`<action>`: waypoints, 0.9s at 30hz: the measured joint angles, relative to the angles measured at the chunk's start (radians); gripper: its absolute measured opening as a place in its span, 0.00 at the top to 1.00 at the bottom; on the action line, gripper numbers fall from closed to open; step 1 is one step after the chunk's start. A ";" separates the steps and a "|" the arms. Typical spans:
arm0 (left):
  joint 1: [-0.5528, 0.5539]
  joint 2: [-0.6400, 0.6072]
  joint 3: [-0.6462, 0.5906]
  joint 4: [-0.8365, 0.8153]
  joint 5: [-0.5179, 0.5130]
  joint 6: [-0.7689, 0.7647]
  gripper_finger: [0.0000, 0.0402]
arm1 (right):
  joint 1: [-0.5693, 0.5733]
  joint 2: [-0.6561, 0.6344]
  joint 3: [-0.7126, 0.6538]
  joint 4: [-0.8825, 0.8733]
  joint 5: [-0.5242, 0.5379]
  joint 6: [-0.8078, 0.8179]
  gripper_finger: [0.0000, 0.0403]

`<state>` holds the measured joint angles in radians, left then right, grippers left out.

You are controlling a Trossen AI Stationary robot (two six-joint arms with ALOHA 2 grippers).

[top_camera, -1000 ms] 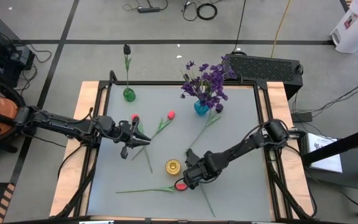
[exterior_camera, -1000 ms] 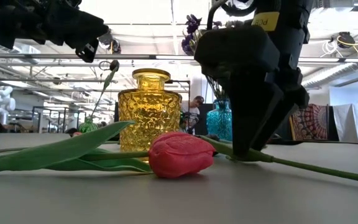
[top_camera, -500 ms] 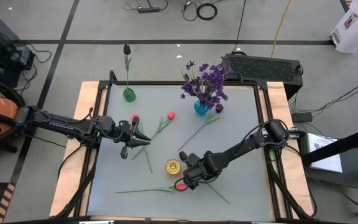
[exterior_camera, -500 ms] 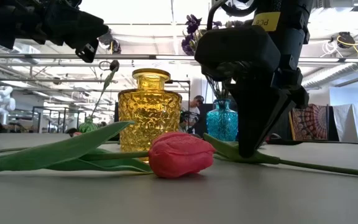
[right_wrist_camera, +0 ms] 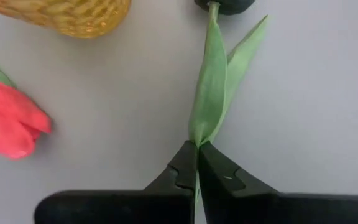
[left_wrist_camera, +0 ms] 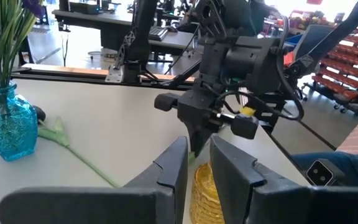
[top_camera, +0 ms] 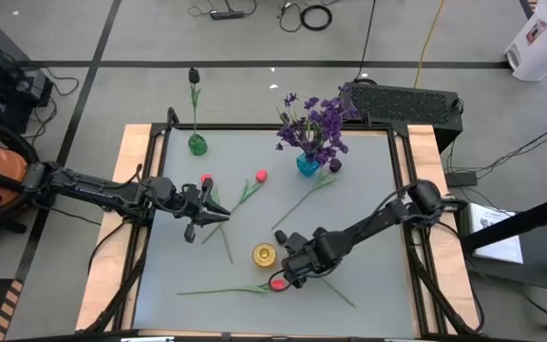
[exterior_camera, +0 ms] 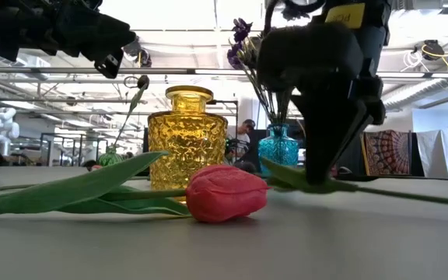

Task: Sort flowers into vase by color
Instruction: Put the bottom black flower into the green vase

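My right gripper [top_camera: 291, 273] is shut on a near-black tulip, with its dark bud [right_wrist_camera: 222, 5] and green leaves [right_wrist_camera: 213, 81] just beyond the fingers and its stem [top_camera: 340, 296] trailing toward the near right. A red-pink tulip [top_camera: 275, 282] lies on its side next to the gripper, beside the empty yellow vase [top_camera: 265, 254]. My left gripper [top_camera: 218, 217] hovers above the table's left half, open by a narrow gap [left_wrist_camera: 199, 163] and empty. Under it lies a red tulip [top_camera: 205, 179]. Purple flowers [top_camera: 316, 123] stand in the blue vase [top_camera: 308, 164]. My right gripper pinches the near-black tulip's thin stem between its two fingers, right where the leaves meet it [right_wrist_camera: 196, 144]. The fingers come from above, pointing down, across the stem. The stem and leaf [exterior_camera: 286, 175] are raised a little off the table, with the long free end [exterior_camera: 411, 194] slanting down.
A green vase [top_camera: 197, 144] at the far left holds one dark tulip [top_camera: 194, 74]. Another red tulip [top_camera: 260, 176] and a loose green stem [top_camera: 302, 204] lie mid-table. The table has raised wooden side rails [top_camera: 122, 218]. A person shows far off in the low view [exterior_camera: 247, 132].
My right gripper has closed on the stem, staying in nearly the same place. The dark tulip's stem has come up off the table, and its free end has swung from the near edge toward the right.
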<state>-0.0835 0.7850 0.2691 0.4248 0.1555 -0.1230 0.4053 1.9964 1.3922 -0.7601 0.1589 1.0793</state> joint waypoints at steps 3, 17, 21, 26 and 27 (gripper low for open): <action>0.000 0.000 0.000 0.000 -0.003 0.000 0.81 | 0.000 -0.022 0.000 -0.017 0.021 -0.017 1.00; 0.000 0.000 0.000 -0.006 -0.018 -0.001 0.81 | 0.002 -0.234 0.000 -0.161 0.301 -0.067 1.00; 0.000 0.000 0.000 -0.007 -0.018 -0.001 0.81 | 0.015 -0.308 0.000 -0.151 0.432 -0.148 1.00; 0.000 0.000 0.000 -0.007 -0.027 0.006 0.81 | 0.031 -0.375 0.000 -0.068 0.624 -0.309 1.00; 0.000 0.000 0.000 -0.007 -0.031 0.007 0.81 | 0.032 -0.382 0.000 -0.039 0.652 -0.352 1.00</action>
<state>-0.0837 0.7849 0.2691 0.4180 0.1240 -0.1165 0.4371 1.6148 1.3922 -0.7986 0.8106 0.7277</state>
